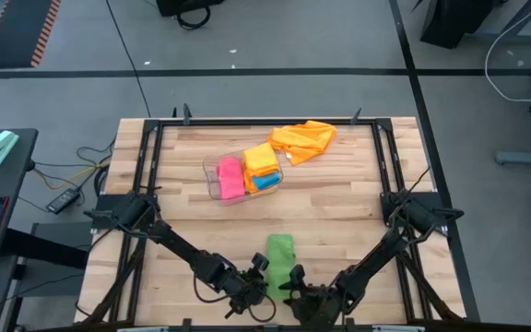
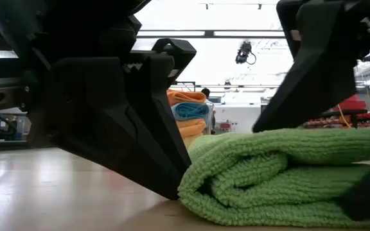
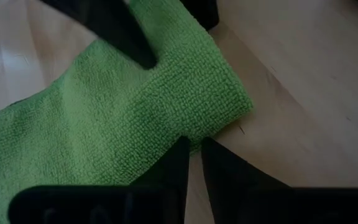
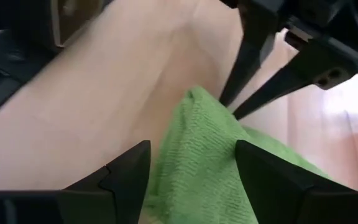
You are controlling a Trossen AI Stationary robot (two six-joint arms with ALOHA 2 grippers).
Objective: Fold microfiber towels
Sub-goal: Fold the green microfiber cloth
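Note:
A green microfiber towel, folded into a narrow strip, lies flat on the wooden table near its front edge; its rolled fold faces the low view. My left gripper is at the strip's left side, near its front end, its fingers closed to a narrow slit at the towel's edge. My right gripper stands open at the strip's right side. In the right wrist view its fingers stand on either side of the green towel. Whether they touch the cloth, I cannot tell. My left gripper meets the green towel at its left long edge, close to the near corner, with only its fingertips on the cloth. The fingers slant down from the table's near left. The towel lies flat on the table. How many layers are caught, I cannot tell.
A clear plastic bin at the table's middle holds pink, orange and blue towels. A loose orange-yellow towel lies heaped at the far right. Black frame rails run along the table's sides.

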